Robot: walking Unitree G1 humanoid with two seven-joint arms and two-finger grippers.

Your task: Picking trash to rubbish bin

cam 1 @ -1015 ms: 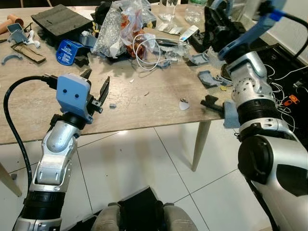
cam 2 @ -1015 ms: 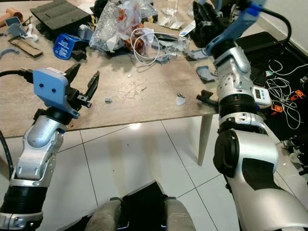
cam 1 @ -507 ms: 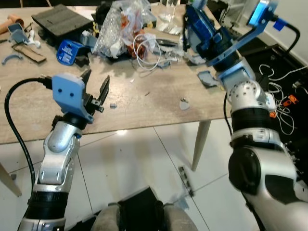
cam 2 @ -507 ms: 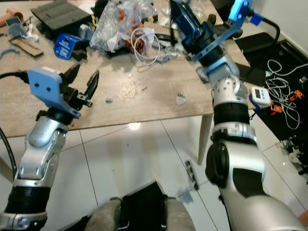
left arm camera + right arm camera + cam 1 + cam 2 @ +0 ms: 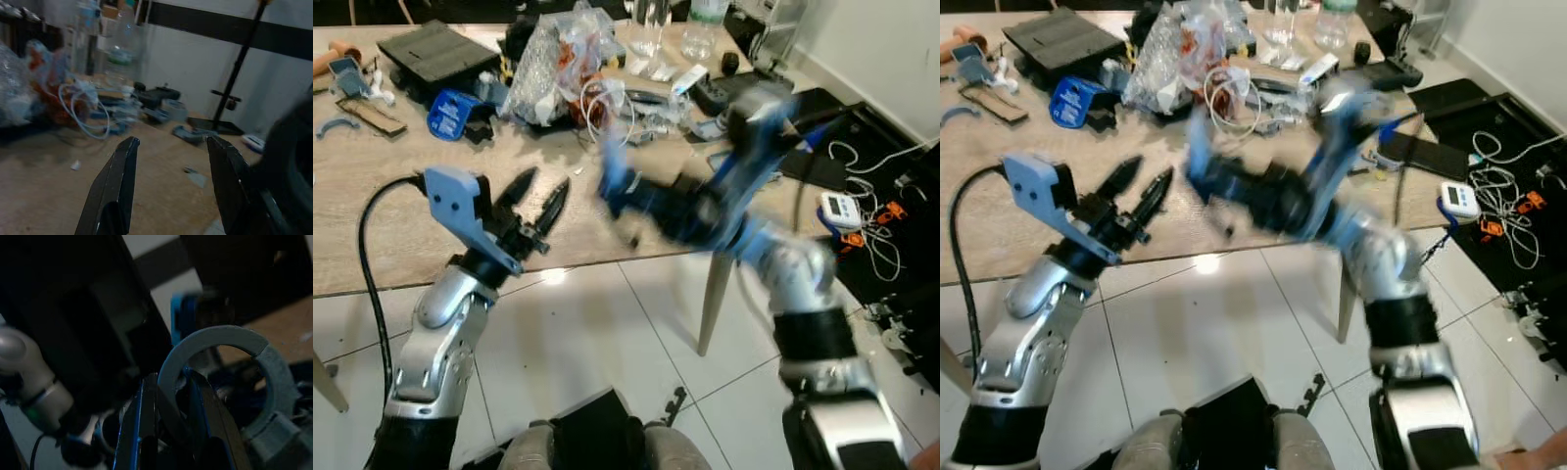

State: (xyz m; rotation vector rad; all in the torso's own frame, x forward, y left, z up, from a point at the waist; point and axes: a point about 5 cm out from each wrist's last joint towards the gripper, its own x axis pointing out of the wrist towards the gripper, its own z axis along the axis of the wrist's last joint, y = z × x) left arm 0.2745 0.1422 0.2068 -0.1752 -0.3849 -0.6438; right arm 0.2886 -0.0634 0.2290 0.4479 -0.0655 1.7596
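Right wrist view has your right end effector (image 5: 168, 431) pinching a grey ring (image 5: 220, 347); keep squeezing, swing slower; left end effector (image 5: 168, 147) gapes empty

Both arms raised in front of the body, right one blurred.

Left arm bent at the elbow, forearm angled up; left gripper (image 5: 540, 204) with its two black fingers (image 5: 115, 188) spread apart, nothing between them. Right arm reaches across toward the left, smeared by motion (outline hard to trace); right gripper (image 5: 168, 418) has its fingers pinched close together on a grey ring-shaped piece (image 5: 220, 340), seen from its wrist camera.
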